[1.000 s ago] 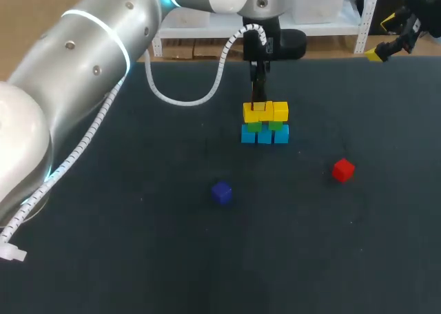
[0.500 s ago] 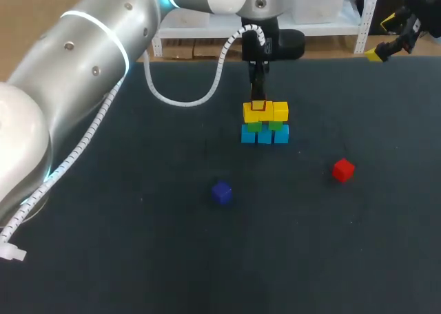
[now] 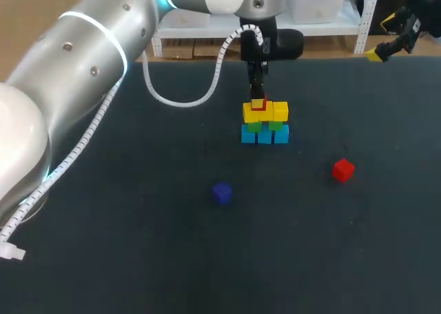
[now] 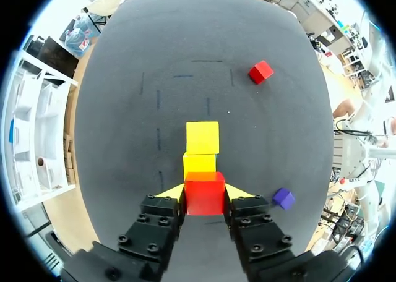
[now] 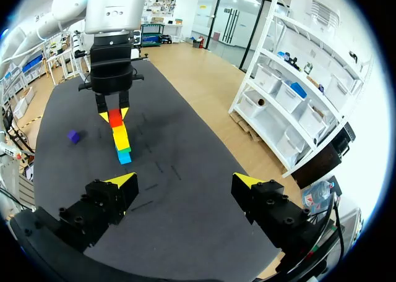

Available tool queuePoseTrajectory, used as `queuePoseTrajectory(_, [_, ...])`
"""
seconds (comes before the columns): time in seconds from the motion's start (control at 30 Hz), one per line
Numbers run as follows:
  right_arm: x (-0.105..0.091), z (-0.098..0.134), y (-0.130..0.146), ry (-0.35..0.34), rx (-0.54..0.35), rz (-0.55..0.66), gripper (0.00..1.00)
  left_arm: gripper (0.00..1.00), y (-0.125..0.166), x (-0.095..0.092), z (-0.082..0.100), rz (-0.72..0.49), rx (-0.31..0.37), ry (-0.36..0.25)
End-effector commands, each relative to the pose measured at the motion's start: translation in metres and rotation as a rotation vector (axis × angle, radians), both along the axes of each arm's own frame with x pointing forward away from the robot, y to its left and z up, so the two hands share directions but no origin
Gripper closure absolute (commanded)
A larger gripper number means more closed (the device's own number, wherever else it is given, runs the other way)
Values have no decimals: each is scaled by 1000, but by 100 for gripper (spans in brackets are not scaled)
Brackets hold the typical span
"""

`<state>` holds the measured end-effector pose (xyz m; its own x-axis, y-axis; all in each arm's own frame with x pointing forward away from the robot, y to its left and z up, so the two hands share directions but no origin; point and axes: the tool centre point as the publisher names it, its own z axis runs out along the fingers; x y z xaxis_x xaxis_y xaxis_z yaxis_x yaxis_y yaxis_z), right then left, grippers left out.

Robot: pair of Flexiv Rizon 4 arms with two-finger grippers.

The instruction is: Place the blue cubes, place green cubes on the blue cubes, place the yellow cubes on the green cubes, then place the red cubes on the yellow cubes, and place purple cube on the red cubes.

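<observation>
Purple cube (image 3: 221, 192) lies at lower centre of the head view. At upper centre the left gripper (image 4: 205, 196) pinches a red cube (image 3: 258, 105) from both sides, directly over the left part of the yellow cubes (image 3: 274, 111) topping the stack; contact cannot be told. A second red cube (image 3: 343, 169) lies right of it. At upper right the right gripper (image 5: 184, 181) hangs well apart, jaws spread.

Dark matte table (image 3: 138, 259) fills most of the head view; its far edge crosses the upper frame. Faint short line marks (image 4: 207, 60) on the surface.
</observation>
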<state>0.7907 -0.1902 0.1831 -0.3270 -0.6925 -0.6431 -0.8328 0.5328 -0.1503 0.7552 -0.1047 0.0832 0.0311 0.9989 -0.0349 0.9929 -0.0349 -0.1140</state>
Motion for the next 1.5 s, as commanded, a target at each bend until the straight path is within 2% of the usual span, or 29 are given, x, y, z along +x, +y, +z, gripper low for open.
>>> queuePoseTrajectory(0.03, [0, 0, -1, 0, 4, 4, 0, 78, -2, 5, 1, 2, 3, 10])
queuePoseTrajectory(0.33, [0, 0, -1, 0, 4, 4, 0, 84, -2, 3, 1, 5, -10, 5])
queuePoseTrajectory(0.43, [0, 0, -1, 0, 4, 4, 0, 95, -1, 3, 1, 9, -15, 5])
queuePoseTrajectory(0.53, [0, 0, -1, 0, 4, 4, 0, 99, -1, 3, 2, 13, -19, 4])
queuePoseTrajectory(1.03, [0, 0, -1, 0, 4, 4, 0, 97, 1, 2, 0, 38, -29, 6])
queuePoseTrajectory(1.13, [0, 0, -1, 0, 4, 4, 0, 91, 0, 2, 0, 37, -29, 4])
queuePoseTrajectory(1.27, [0, 0, -1, 0, 4, 4, 0, 76, 1, 2, 0, 38, -29, 3])
queuePoseTrajectory(1.37, [0, 0, -1, 0, 4, 4, 0, 52, 1, 2, 0, 36, -30, 3])
queuePoseTrajectory(1.43, [0, 0, -1, 0, 4, 4, 0, 49, 1, 2, 0, 35, -32, 3])
queuePoseTrajectory(1.5, [0, 0, -1, 0, 4, 4, 0, 38, 1, 2, -1, 36, -30, 3])
